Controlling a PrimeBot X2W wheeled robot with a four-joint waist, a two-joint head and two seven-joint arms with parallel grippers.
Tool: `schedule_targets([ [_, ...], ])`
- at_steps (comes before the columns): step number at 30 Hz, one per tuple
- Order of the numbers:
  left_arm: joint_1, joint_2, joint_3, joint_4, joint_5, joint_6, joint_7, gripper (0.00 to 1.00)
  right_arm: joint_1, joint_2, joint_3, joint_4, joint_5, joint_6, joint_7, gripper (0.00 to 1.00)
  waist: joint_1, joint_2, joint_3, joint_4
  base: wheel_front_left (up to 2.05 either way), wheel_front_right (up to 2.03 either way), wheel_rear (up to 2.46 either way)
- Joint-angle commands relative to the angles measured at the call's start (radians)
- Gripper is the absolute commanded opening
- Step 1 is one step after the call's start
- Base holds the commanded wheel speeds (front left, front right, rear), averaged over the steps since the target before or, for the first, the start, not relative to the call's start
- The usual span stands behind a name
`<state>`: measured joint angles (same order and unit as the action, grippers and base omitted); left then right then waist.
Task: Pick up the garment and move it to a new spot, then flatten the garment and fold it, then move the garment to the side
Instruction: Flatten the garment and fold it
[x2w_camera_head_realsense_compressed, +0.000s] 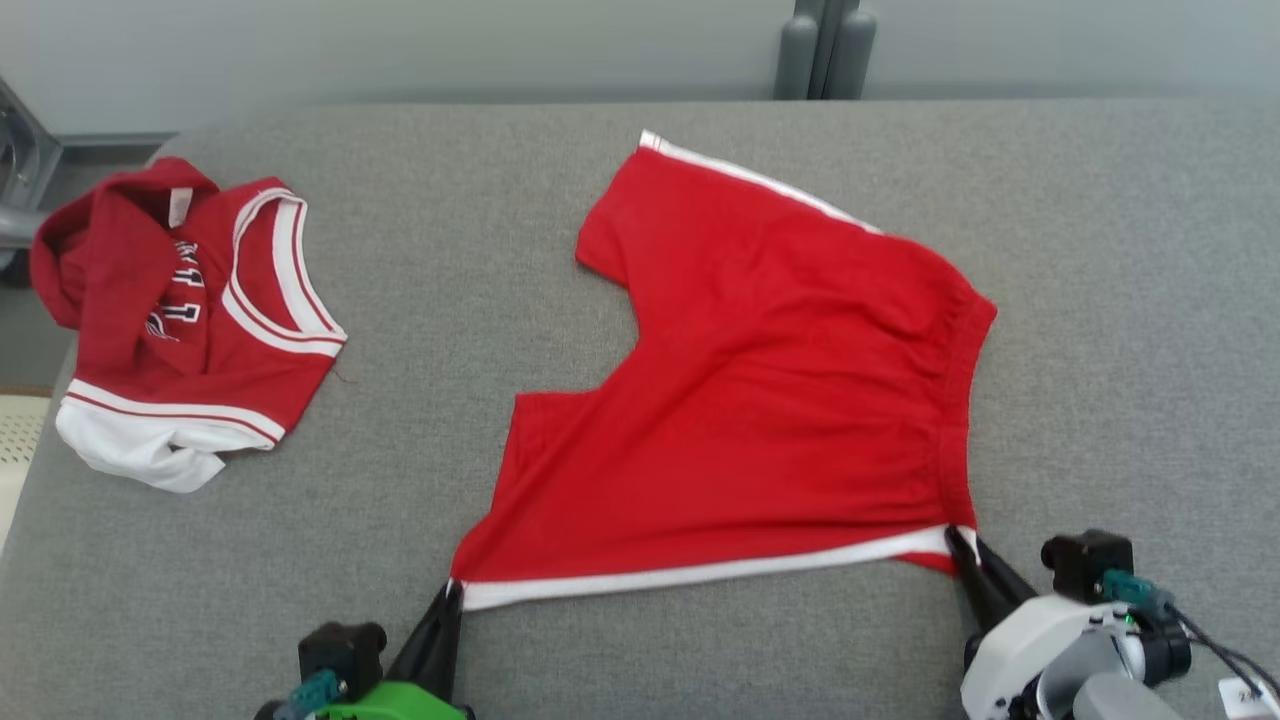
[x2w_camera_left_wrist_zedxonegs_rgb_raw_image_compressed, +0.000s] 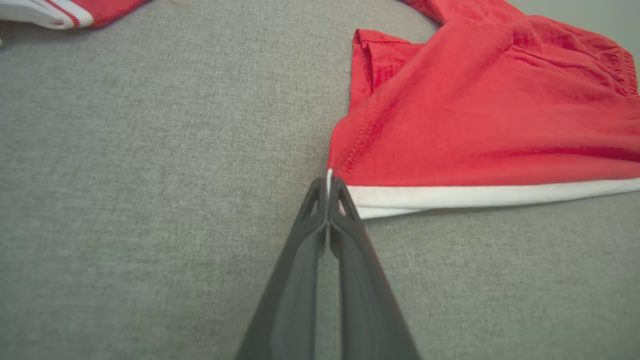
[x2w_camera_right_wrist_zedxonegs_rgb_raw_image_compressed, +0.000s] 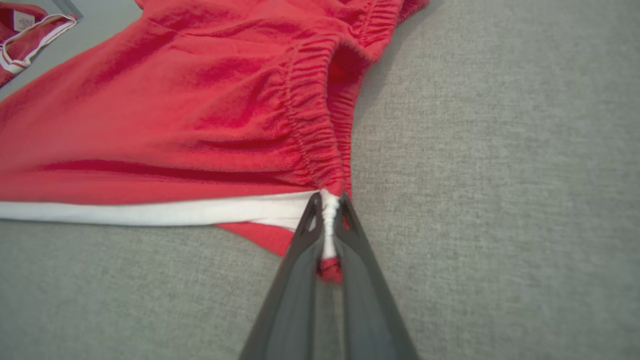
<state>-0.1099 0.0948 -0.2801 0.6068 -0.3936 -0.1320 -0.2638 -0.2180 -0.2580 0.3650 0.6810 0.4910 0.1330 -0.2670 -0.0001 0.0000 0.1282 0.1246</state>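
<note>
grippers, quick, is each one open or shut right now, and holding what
left gripper: closed, fingers pinching the red shorts at the leg-hem corner of the white stripe.
right gripper: closed, fingers pinching the red shorts at the waistband corner.

Lab-like room, grey cloth table (x2w_camera_head_realsense_compressed: 1100, 300), bare pale wall (x2w_camera_head_realsense_compressed: 400, 50)

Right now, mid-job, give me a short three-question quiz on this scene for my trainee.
1. True or false: the left gripper and right gripper are both shut on the red shorts.
2. Which part does the right gripper pinch? A) the crotch B) the waistband end of the white stripe C) the far leg hem
3. Fill in: in the head view, the crumpled jersey lies to the shorts' ____.
Key: 1 true; 2 B; 3 left.
</note>
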Motion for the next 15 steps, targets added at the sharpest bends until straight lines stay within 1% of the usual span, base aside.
schedule_targets([
  [1, 0.029, 0.019, 0.002, 0.006, -0.003, 0.004, -0.001, 0.00, 0.052, -0.007, -0.004, 0.023, 0.004, -0.004, 0.005, 0.00, 0.0001, 0.0000, -0.109, 0.000, 0.00, 0.00, 0.00],
  [2, 0.050, 0.020, -0.002, 0.005, -0.004, 0.004, -0.001, 0.00, 0.077, 0.000, -0.011, 0.025, 0.015, -0.004, 0.005, 0.00, 0.0001, 0.0000, -0.122, 0.002, 0.00, 0.00, 0.00],
  [6, 0.111, 0.024, 0.002, 0.007, -0.018, 0.004, -0.001, 0.00, 0.148, 0.013, 0.030, 0.028, 0.025, -0.004, 0.005, 0.00, 0.0001, 0.0000, -0.157, 0.002, 0.00, 0.00, 0.00],
  [9, 0.154, 0.021, 0.035, 0.004, -0.026, 0.004, -0.001, 0.00, 0.179, 0.008, 0.055, 0.019, 0.034, -0.004, 0.005, 0.00, 0.0001, 0.0000, -0.180, -0.003, 0.00, 0.00, 0.00],
  [12, 0.189, 0.019, 0.043, -0.016, -0.024, 0.004, -0.001, 0.00, 0.206, 0.001, 0.071, 0.007, 0.043, -0.004, 0.004, 0.00, 0.0001, 0.0000, -0.193, -0.010, 0.00, 0.00, 0.00],
  [15, 0.209, 0.031, 0.055, -0.037, -0.018, 0.004, -0.001, 0.00, 0.224, -0.003, 0.085, -0.021, 0.054, -0.004, 0.003, 0.00, 0.0001, 0.0000, -0.198, -0.014, 0.00, 0.00, 0.00],
])
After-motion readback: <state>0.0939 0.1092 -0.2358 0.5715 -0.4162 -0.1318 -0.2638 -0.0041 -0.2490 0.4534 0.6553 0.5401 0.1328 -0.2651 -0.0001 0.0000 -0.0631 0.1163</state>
